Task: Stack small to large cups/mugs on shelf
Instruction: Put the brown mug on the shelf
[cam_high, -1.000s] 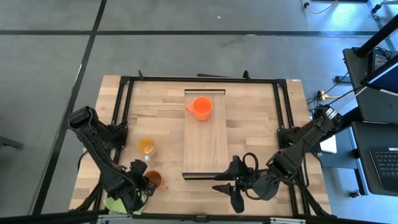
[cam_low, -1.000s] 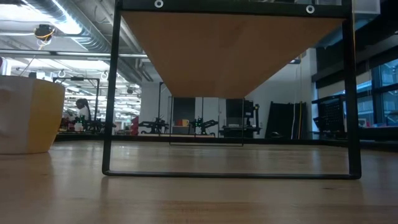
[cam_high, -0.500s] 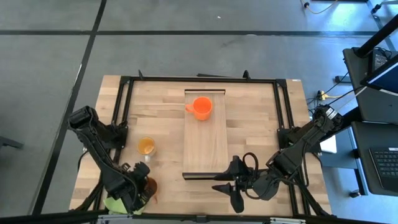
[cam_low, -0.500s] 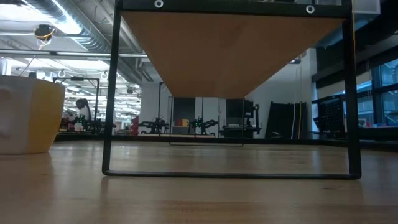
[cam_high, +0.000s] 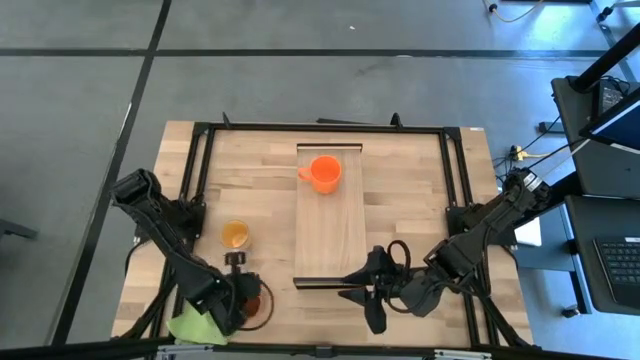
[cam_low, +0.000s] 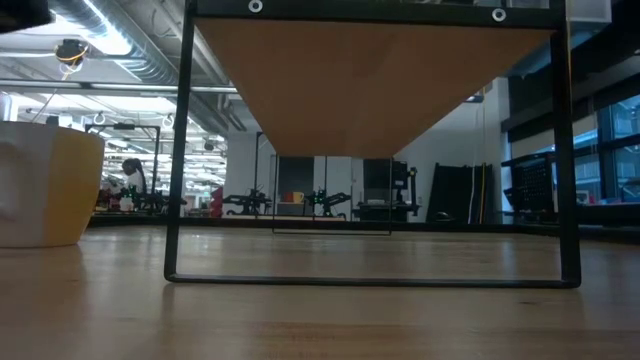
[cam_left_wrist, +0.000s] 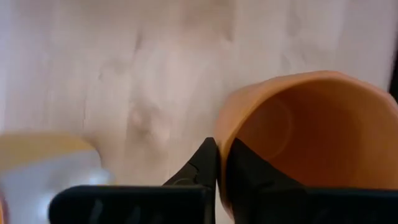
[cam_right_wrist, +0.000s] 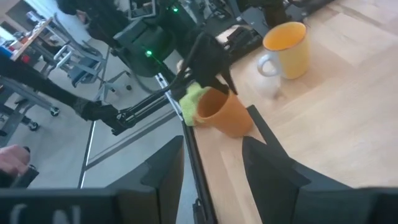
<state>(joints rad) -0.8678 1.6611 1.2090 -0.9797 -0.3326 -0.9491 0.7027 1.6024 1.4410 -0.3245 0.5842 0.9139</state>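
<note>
The bright orange mug (cam_high: 323, 173) stands on the far end of the light wood shelf (cam_high: 330, 235). The amber-yellow cup (cam_high: 235, 235) stands on the tabletop left of the shelf; it also shows in the low view (cam_low: 50, 185) and the right wrist view (cam_right_wrist: 289, 46). My left gripper (cam_high: 243, 300) is shut on the rust-brown mug (cam_high: 257, 308) near the table's near left corner, beside the lime-green cloth (cam_high: 195, 323). My right gripper (cam_high: 365, 298) is open and empty by the shelf's near end. My left gripper pinches the rust-brown mug's rim wall (cam_left_wrist: 225, 134), one finger inside the mug (cam_left_wrist: 245, 163) and one outside. The fingers come from above, as the right wrist view shows. The mug (cam_right_wrist: 224, 112) hangs tilted below them; whether its base touches the table I cannot tell.
The shelf stands raised on a black frame (cam_low: 180, 150) over the tabletop, and black rails (cam_high: 452, 170) run along the table's sides. Bare tabletop (cam_high: 250, 175) lies between the amber-yellow cup and the far edge.
My left gripper has moved a little to the right and closed on the rust-brown mug. More of the lime-green cloth shows now. My right gripper has shifted slightly toward the far edge.
</note>
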